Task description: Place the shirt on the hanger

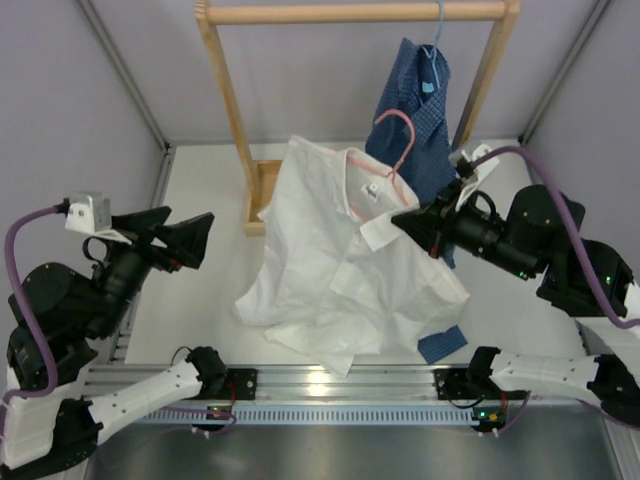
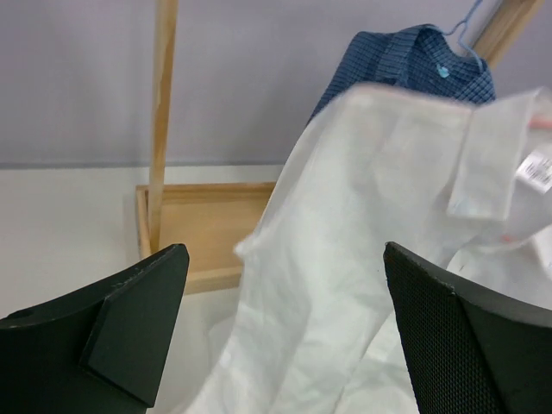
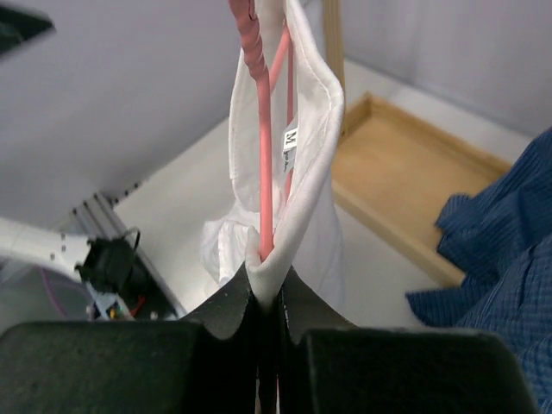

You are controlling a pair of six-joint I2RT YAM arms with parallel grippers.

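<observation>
The white shirt (image 1: 335,255) hangs lifted over the table, its lower part draped on the table. The pink wire hanger (image 1: 398,140) sits inside its collar, hook up. My right gripper (image 1: 400,222) is shut on the collar edge and the pink hanger wire together; the right wrist view shows the wire (image 3: 264,155) and the collar (image 3: 312,138) pinched between the jaws. My left gripper (image 1: 205,238) is open and empty, left of the shirt and apart from it; in the left wrist view the shirt (image 2: 345,259) shows between its fingers (image 2: 138,319).
A wooden rack (image 1: 350,12) stands at the back with its base tray (image 1: 262,195). A dark blue checked shirt (image 1: 415,120) hangs from it on a light blue hanger (image 1: 436,40), just behind my right gripper; its sleeve end (image 1: 442,343) lies on the table.
</observation>
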